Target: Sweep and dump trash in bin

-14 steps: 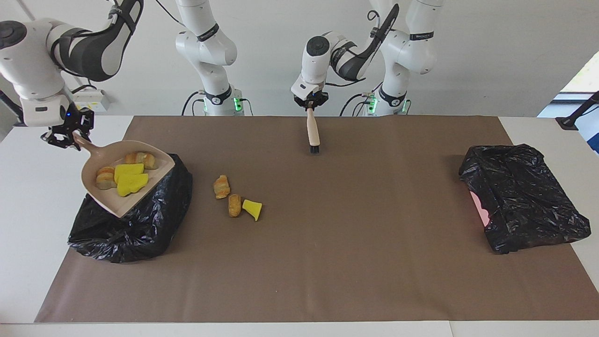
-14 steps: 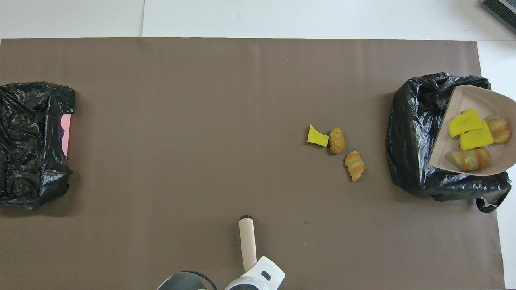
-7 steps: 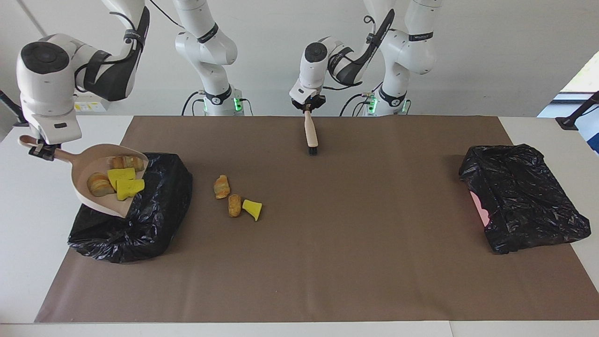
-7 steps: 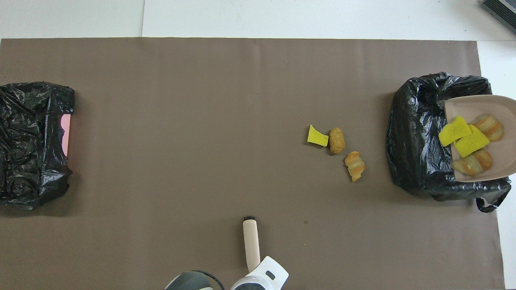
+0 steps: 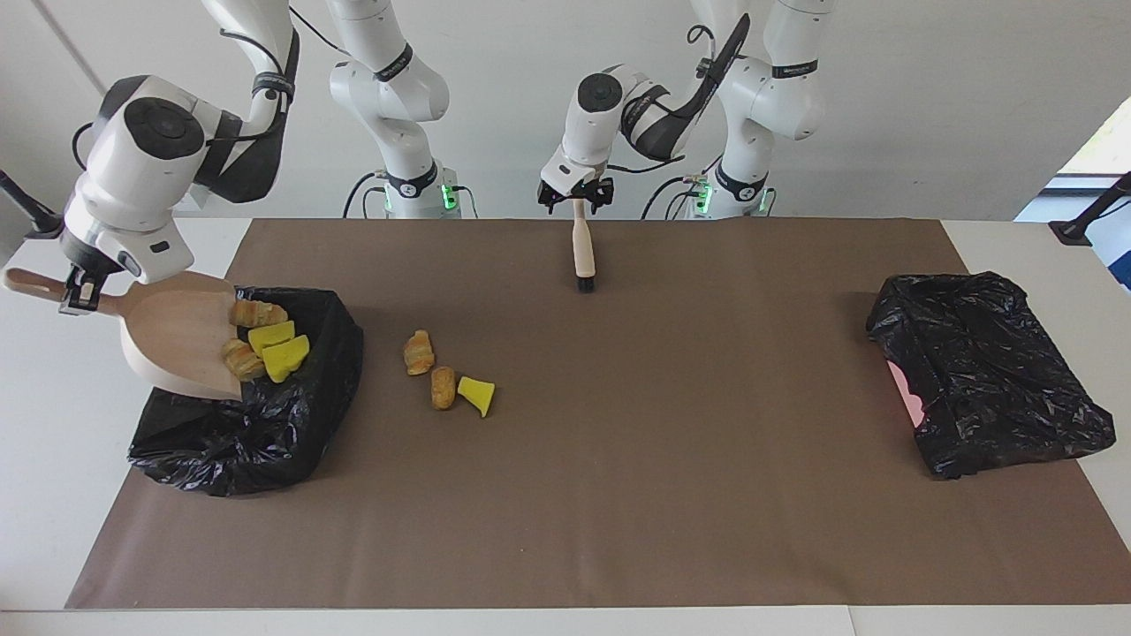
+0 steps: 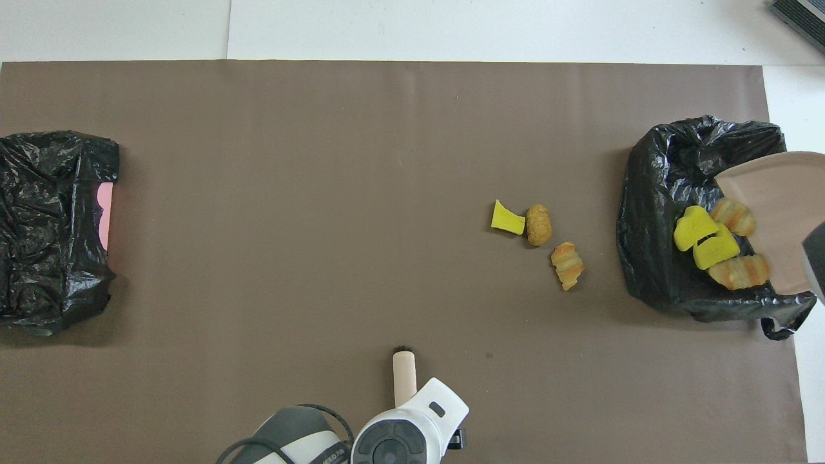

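My right gripper (image 5: pixel 78 296) is shut on the handle of the pale pink dustpan (image 5: pixel 172 340), which it holds tilted over the black-bagged bin (image 5: pixel 265 415). Two yellow and two orange-tan trash chunks (image 5: pixel 261 340) sit at the pan's lowered lip, over the bin's mouth (image 6: pixel 709 241). Three more trash chunks (image 5: pixel 442 380) lie on the brown mat beside the bin, toward the table's middle (image 6: pixel 538 235). The wooden brush (image 5: pixel 581 252) rests bristle end down on the mat close to the robots. My left gripper (image 5: pixel 576 196) stands open around the end of the brush handle.
A second black-bagged box (image 5: pixel 981 371) with a pink side showing sits at the left arm's end of the table (image 6: pixel 51 225). The brown mat (image 5: pixel 671 459) covers most of the white table.
My right gripper has swung outward and tipped the dustpan more steeply, so the chunks slid down to its lip over the bin. My left gripper has opened off the brush handle.
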`<move>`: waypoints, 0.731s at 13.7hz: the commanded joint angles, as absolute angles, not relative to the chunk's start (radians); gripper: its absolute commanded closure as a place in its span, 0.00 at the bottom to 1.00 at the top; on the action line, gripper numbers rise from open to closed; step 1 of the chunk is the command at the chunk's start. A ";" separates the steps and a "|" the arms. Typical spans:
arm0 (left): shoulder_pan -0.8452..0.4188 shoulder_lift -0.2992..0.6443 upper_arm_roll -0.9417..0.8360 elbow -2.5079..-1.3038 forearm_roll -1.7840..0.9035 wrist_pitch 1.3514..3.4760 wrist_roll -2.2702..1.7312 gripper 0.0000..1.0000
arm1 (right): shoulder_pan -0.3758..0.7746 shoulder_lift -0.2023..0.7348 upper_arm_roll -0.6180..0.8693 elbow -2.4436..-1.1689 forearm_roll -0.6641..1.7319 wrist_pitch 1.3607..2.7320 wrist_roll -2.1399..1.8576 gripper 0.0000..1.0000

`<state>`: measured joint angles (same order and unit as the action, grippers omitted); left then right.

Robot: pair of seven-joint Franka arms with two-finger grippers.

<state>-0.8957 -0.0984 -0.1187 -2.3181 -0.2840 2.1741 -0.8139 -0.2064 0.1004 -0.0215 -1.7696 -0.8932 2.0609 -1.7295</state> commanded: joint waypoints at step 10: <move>-0.353 -0.057 -0.115 -1.714 -0.041 1.723 -0.191 0.00 | -0.071 -0.100 0.015 -1.775 -0.901 1.800 -1.451 1.00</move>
<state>-0.4236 -0.0794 -0.1016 -1.8212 -0.0657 1.8095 -0.2931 -0.1212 -0.0808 -0.0110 -1.7614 -0.9072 1.8740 -1.6040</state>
